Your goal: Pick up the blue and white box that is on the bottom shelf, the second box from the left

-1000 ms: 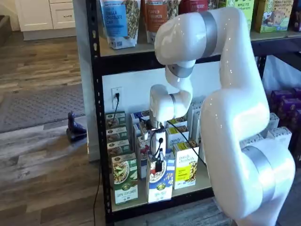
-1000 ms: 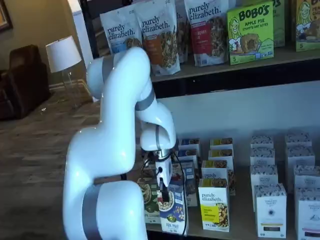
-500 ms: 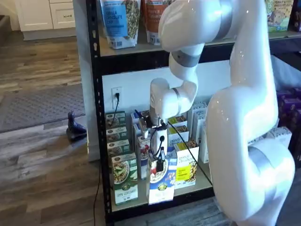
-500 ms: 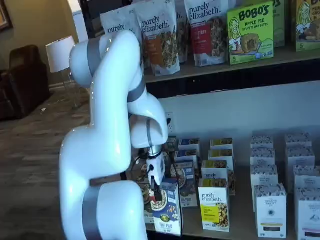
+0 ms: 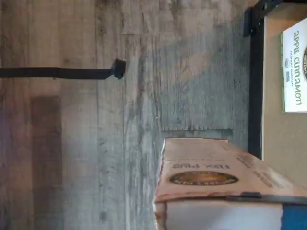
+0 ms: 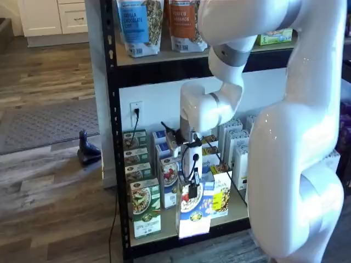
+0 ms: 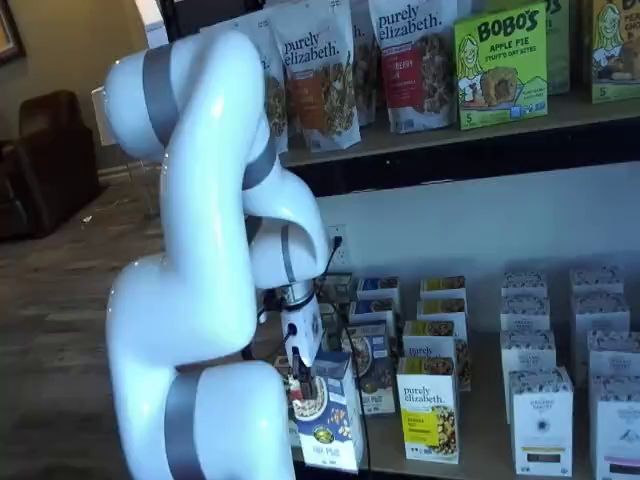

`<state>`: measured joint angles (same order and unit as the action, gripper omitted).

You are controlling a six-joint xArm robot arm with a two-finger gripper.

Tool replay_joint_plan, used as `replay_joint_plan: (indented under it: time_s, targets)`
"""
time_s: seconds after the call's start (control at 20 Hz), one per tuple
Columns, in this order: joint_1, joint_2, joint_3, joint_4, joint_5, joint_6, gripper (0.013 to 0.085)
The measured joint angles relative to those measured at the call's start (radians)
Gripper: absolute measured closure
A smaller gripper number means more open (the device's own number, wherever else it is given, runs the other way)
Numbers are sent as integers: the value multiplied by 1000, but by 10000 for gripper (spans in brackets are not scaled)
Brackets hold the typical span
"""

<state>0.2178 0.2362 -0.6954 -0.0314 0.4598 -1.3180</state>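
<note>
Beyond the bottom shelf (image 6: 181, 230) edge, end effector (image 6: 193, 189) pinching the blue and white box (image 6: 194, 215); top-only grip risks swing or slip.

Soft, even indoor light fills every view, with no hard shadows. The white arm (image 6: 296, 137) shows mild glare. The wrist view is slightly blurred and dim.

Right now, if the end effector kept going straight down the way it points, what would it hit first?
The end effector is shut on the blue and white box, so that comes first. Beyond it, probably the front edge of the bottom shelf or the floor; depth is unclear.
</note>
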Motion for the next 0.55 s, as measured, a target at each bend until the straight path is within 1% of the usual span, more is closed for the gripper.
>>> replay_joint_plan:
  time_s: [0.25, 0.55]
  targets:
    - [-8, -102, 60, -10, 42, 1, 490]
    - [-25, -196, 94, 9, 111, -33, 490]
